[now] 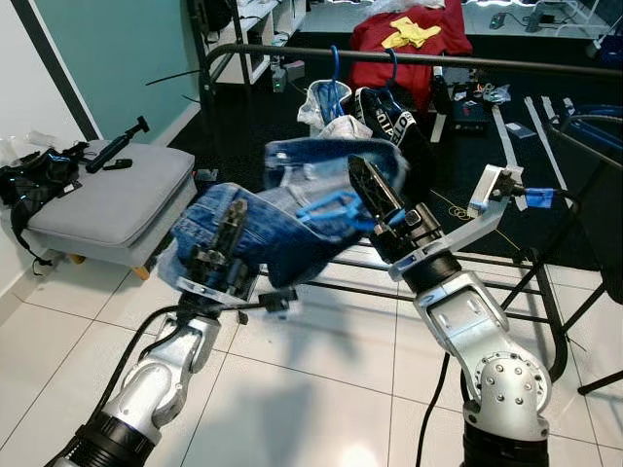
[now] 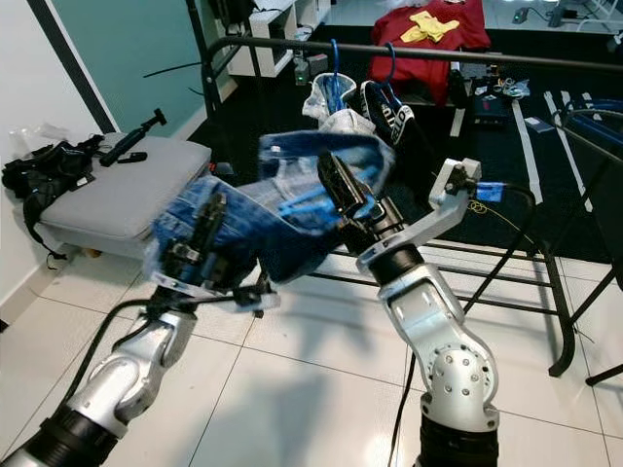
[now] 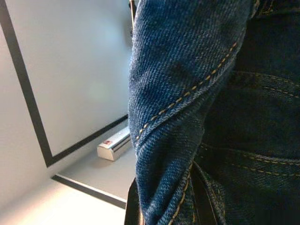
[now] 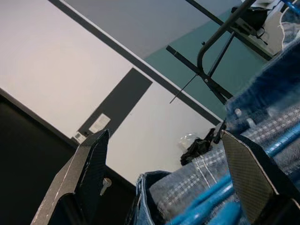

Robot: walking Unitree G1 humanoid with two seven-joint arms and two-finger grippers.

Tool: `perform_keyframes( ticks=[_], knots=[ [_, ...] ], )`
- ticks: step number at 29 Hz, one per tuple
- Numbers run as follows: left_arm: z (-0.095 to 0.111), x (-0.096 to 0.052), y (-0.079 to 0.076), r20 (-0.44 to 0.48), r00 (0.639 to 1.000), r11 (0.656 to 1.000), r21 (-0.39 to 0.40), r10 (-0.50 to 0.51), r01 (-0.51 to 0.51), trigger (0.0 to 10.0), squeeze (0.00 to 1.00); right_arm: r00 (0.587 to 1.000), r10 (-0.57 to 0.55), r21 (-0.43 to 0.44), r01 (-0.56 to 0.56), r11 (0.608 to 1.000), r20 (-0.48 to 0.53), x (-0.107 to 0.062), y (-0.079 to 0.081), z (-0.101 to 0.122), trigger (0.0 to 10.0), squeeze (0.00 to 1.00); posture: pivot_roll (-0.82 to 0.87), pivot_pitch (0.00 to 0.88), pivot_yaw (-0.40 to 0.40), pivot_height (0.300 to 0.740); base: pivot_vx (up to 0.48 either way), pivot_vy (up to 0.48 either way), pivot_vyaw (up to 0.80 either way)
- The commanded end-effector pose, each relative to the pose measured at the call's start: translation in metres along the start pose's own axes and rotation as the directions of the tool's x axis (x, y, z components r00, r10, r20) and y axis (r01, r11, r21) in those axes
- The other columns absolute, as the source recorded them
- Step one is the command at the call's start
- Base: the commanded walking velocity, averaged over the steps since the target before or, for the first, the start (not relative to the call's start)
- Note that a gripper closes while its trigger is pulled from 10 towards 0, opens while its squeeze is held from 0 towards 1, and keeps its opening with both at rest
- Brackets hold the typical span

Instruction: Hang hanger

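Jeans (image 1: 282, 219) on a blue hanger (image 1: 326, 209), held in front of the rail (image 1: 409, 58): left gripper (image 1: 226, 229) seemingly clamping denim, right gripper (image 1: 375, 199) spread, cradling. Next, hooking on.

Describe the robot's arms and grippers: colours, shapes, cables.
Both arms are silver metal with rounded joint housings and black cuffs near the base. The right arm has a screw-ringed round joint; black cables trail under each arm. The left gripper and right gripper each have two long black fingers, flat with a woven texture.
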State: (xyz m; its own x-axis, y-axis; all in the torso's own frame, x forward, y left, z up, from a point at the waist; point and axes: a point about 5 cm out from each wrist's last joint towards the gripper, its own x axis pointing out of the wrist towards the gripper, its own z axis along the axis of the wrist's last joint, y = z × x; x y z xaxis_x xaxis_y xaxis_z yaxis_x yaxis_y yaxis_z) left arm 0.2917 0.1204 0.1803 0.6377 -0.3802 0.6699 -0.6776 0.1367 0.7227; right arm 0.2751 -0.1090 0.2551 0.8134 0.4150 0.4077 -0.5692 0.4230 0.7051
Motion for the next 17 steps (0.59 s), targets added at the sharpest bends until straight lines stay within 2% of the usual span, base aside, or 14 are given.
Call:
perform_keyframes(
  ticks=[1, 4, 5, 6, 7, 8, 11, 12, 13, 14, 15, 17],
  knots=[
    [0.000, 0.005, 0.006, 0.023, 0.998, 0.998, 0.014, 0.059, -0.059, 10.0, 0.00, 1.000, 0.006, 0.018, -0.006, 1.000, 0.000, 0.001, 0.002, 0.000, 10.0, 0.00, -0.07, 0.117, 0.063, 0.740, 0.000, 0.000, 0.00],
    [0.000, 0.004, 0.005, 0.025, 0.998, 0.998, 0.020, 0.062, -0.062, 10.0, 0.00, 1.000, 0.003, 0.025, -0.003, 1.000, -0.001, 0.002, 0.003, -0.001, 10.0, 0.00, -0.07, 0.116, 0.063, 0.740, 0.000, 0.000, 0.00],
    [-0.001, 0.004, 0.003, 0.025, 0.998, 0.998, 0.026, 0.063, -0.064, 10.0, 0.00, 1.000, -0.005, 0.026, 0.005, 1.000, -0.009, 0.002, 0.004, -0.003, 9.4, 0.00, -0.07, 0.115, 0.062, 0.740, 0.000, 0.000, 0.00],
    [-0.001, 0.004, 0.003, 0.025, 0.998, 0.998, 0.026, 0.063, -0.064, 10.0, 0.00, 1.000, -0.005, 0.026, 0.005, 1.000, -0.009, 0.002, 0.004, -0.003, 9.4, 0.00, -0.07, 0.115, 0.062, 0.740, 0.000, 0.000, 0.00],
    [-0.002, 0.003, 0.002, 0.023, 0.998, 0.997, 0.032, 0.063, -0.063, 10.0, 0.00, 0.999, -0.038, 0.024, 0.039, 0.999, -0.035, 0.001, 0.002, -0.007, 3.6, 0.00, -0.07, 0.116, 0.061, 0.740, 0.000, 0.000, 0.00],
    [-0.004, 0.003, 0.001, 0.018, 0.998, 0.997, 0.040, 0.060, -0.061, 10.0, 0.00, 0.996, -0.066, 0.021, 0.068, 0.997, -0.058, 0.001, 0.000, -0.011, 3.6, 0.00, -0.08, 0.116, 0.060, 0.740, 0.000, 0.000, 0.00],
    [-0.006, 0.003, 0.000, 0.017, 0.998, 0.997, 0.050, 0.061, -0.062, 10.0, 0.00, 0.993, -0.090, 0.019, 0.092, 0.996, -0.074, 0.000, -0.002, -0.013, 3.9, 0.00, -0.08, 0.116, 0.060, 0.740, 0.000, 0.000, 0.00],
    [-0.008, 0.003, -0.001, 0.012, 0.998, 0.996, 0.062, 0.061, -0.062, 10.0, 0.00, 0.990, -0.112, 0.018, 0.114, 0.993, -0.088, -0.001, -0.004, -0.016, 4.5, 0.00, -0.08, 0.119, 0.060, 0.740, 0.000, 0.000, 0.00],
    [-0.013, 0.003, -0.002, 0.007, 0.998, 0.994, 0.086, 0.061, -0.061, 10.0, 0.00, 0.981, -0.159, 0.021, 0.162, 0.987, -0.110, -0.005, -0.008, -0.019, 4.6, 0.00, -0.08, 0.122, 0.060, 0.740, 0.000, 0.000, 0.00],
    [-0.015, 0.003, -0.002, 0.006, 0.998, 0.994, 0.093, 0.060, -0.060, 10.0, 0.00, 0.976, -0.181, 0.020, 0.185, 0.982, -0.123, -0.006, -0.011, -0.021, 8.8, 0.00, -0.08, 0.122, 0.060, 0.740, 0.000, 0.000, 0.00],
    [-0.016, 0.002, -0.002, 0.006, 0.998, 0.993, 0.097, 0.059, -0.059, 10.0, 0.00, 0.970, -0.203, 0.021, 0.207, 0.978, -0.135, -0.007, -0.013, -0.023, 10.0, 0.00, -0.08, 0.124, 0.060, 0.740, 0.000, 0.000, 0.00],
    [-0.016, 0.002, -0.003, 0.007, 0.998, 0.993, 0.102, 0.059, -0.059, 10.0, 0.00, 0.951, -0.257, 0.026, 0.266, 0.964, -0.171, -0.009, -0.018, -0.029, 10.0, 0.00, -0.08, 0.126, 0.059, 0.740, 0.000, 0.000, 0.00]
  ],
)
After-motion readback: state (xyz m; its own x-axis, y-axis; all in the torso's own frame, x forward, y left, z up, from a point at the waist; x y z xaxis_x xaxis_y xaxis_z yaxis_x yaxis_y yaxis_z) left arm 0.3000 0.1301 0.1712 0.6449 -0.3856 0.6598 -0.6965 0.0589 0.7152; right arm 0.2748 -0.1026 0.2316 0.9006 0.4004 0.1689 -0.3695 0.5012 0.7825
